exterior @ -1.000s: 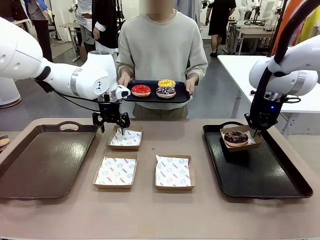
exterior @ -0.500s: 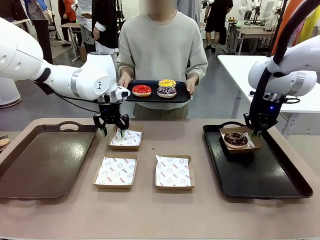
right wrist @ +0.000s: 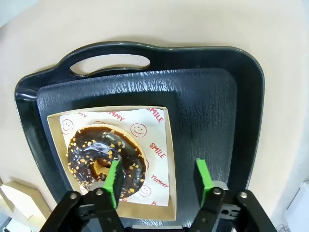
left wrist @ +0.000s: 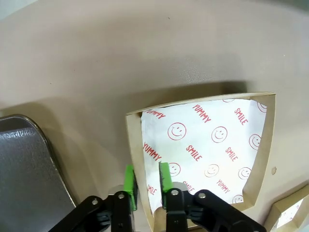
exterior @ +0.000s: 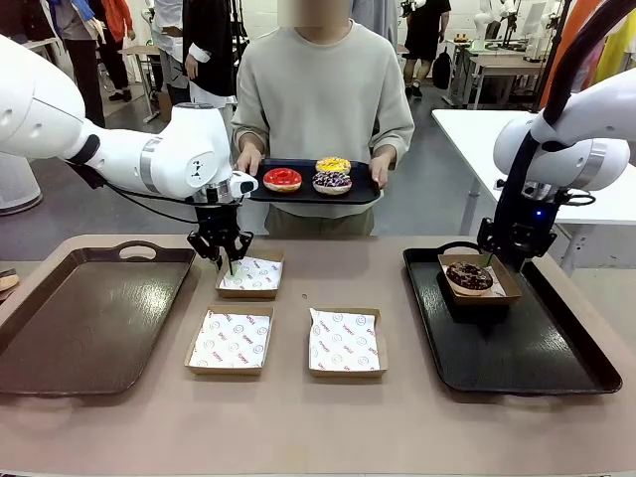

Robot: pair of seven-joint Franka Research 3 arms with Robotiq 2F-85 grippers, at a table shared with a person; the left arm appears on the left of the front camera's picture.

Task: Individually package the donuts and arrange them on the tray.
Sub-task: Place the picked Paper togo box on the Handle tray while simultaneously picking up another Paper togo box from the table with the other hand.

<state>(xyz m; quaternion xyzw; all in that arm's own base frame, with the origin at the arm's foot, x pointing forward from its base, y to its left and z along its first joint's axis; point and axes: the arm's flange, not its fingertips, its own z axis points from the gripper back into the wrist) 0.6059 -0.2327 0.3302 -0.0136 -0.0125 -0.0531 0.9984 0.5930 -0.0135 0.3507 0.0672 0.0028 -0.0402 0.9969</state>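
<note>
My right gripper (right wrist: 158,176) has just let go. A second ago it was pinched on the rim of the box (right wrist: 145,211) with the chocolate donut (right wrist: 105,157), and the box was tipped. Now its pads stand wide apart above it, one over the donut's icing and the other over bare tray (right wrist: 207,96). The box sits flat right beneath my fingers, at the handle end of the tray. I judge the first donut packaged and placed.

My left gripper (left wrist: 146,174) has gone the other way. It was spread open and has narrowed, with its pads astride the left wall of the empty box (left wrist: 203,145) just ahead of it. I cannot tell whether they already bite the cardboard.

The other three donuts are well beyond my left fingers on the person's tray (exterior: 313,196): the red (exterior: 282,179), the yellow (exterior: 332,165) and the sprinkled (exterior: 332,182). I judge this box is being readied for one of them.
</note>
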